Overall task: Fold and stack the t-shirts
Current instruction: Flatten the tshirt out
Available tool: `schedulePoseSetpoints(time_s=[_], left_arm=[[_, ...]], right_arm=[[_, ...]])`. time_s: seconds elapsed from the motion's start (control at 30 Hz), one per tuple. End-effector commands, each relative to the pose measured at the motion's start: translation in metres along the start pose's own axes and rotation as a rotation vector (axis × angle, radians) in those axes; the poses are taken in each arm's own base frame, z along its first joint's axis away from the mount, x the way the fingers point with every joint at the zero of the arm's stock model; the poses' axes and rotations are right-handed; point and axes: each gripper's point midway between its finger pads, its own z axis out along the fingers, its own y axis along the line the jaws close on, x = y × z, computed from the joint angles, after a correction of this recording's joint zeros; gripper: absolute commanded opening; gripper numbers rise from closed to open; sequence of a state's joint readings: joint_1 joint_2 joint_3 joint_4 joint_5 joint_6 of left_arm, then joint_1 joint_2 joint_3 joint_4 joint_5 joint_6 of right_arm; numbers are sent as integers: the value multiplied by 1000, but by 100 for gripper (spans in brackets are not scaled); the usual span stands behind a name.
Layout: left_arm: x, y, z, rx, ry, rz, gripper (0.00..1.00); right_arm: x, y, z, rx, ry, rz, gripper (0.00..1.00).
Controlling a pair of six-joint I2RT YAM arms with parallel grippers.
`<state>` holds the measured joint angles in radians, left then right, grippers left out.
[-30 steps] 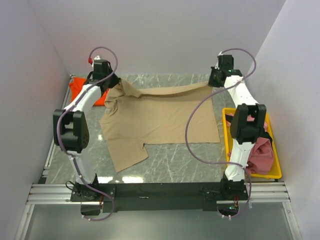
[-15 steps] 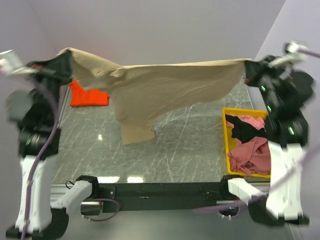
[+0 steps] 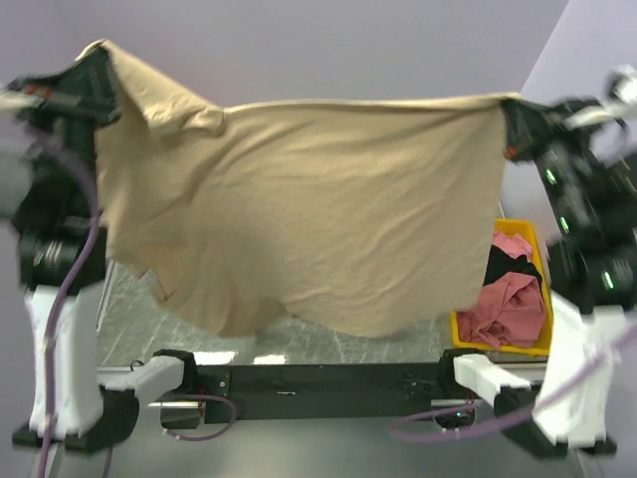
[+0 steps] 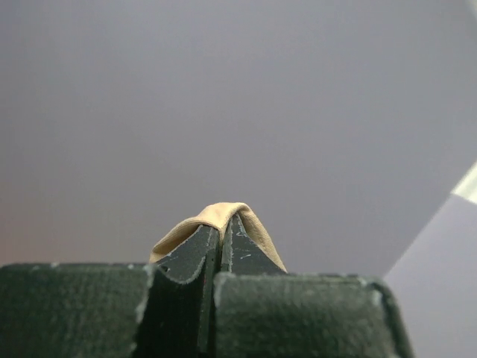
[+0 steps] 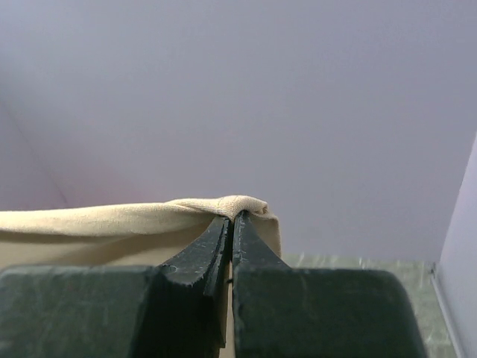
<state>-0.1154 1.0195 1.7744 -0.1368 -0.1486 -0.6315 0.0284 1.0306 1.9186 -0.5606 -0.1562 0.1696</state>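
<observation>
The large tan t-shirt (image 3: 299,209) hangs spread in the air between both arms, high above the table. My left gripper (image 3: 97,62) is shut on its top left corner; the cloth (image 4: 220,216) folds over the closed fingertips in the left wrist view. My right gripper (image 3: 508,108) is shut on its top right corner, and the cloth (image 5: 223,205) drapes over the tips in the right wrist view. A pink t-shirt (image 3: 503,299) and a dark one (image 3: 510,264) lie in the yellow tray (image 3: 498,344). The orange-red t-shirt is hidden behind the tan cloth.
The hanging tan shirt hides most of the marble table (image 3: 338,344). The yellow tray stands at the right edge. Plain walls close in at the back and both sides. The black base rail (image 3: 328,378) runs along the near edge.
Both grippers have lifted the tan t-shirt from the table and raised it toward the camera. It now hangs fully open and covers the orange-red shirt.
</observation>
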Motion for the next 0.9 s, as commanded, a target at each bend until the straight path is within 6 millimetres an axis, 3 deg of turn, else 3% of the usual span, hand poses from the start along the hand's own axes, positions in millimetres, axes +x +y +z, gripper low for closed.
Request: schedulePoseSetpoints(time_s=[0.0,0.03,0.07,0.1,0.13,0.17,0.2,0.23,0.27,0.3,0.33,0.37,0.4,0.43,0.47,0.5,0.53,0.57,0.6,0.63,0.7,0.73,0.77,0.8,0.83,0.87], left_arm=[[64,55,57,-141,71,85,0],[66,57,68,-145,62,103,1],[95,73,89,-157,101,127,1],[107,80,99,-154,120,140,1],[104,74,111,-126,109,141,1],[136,99,130,-144,162,160,1],[147,101,140,-115,192,150,0],[132,87,153,-66,159,134,1],[155,111,170,-72,200,129,1],[166,105,175,-12,251,106,1],[132,95,185,28,187,100,1],[146,114,195,6,204,78,1],[139,104,198,63,199,61,0],[130,99,200,91,180,16,0],[113,98,198,104,150,11,1],[108,94,195,120,138,8,1],[110,100,195,115,119,6,1],[98,89,188,131,102,12,1],[99,88,186,136,109,18,1],[111,93,182,134,153,19,1],[118,91,173,145,203,21,1],[145,111,166,106,272,15,1],[143,103,153,126,289,17,1],[153,110,143,112,317,10,1],[200,153,120,19,416,-20,1],[189,145,103,18,387,-17,1]], right_arm=[[74,-27,72,34,184,-10,0],[81,-30,84,35,192,-10,0],[85,-31,93,28,198,-21,0],[107,-37,112,34,240,-17,0],[111,-41,124,33,234,-22,0],[109,-42,133,31,224,-39,0],[130,-51,153,48,261,-38,0],[113,-53,162,58,215,-49,0],[112,-57,171,79,205,-46,0],[125,-71,188,128,220,-45,0],[96,-67,191,130,160,-49,0],[90,-67,196,126,145,-60,0],[95,-70,206,126,149,-66,0],[78,-66,207,114,104,-76,0],[74,-65,208,111,90,-85,0],[66,-64,204,109,67,-89,0],[70,-65,206,101,69,-92,0],[73,-64,203,97,74,-90,0],[65,-61,195,92,61,-93,0],[87,-66,195,95,109,-91,0],[98,-69,185,112,136,-89,0],[127,-76,183,127,202,-86,0],[139,-80,179,140,228,-80,0],[145,-80,172,141,242,-75,0],[182,-86,168,145,310,-71,0],[198,-86,162,134,338,-65,0]])
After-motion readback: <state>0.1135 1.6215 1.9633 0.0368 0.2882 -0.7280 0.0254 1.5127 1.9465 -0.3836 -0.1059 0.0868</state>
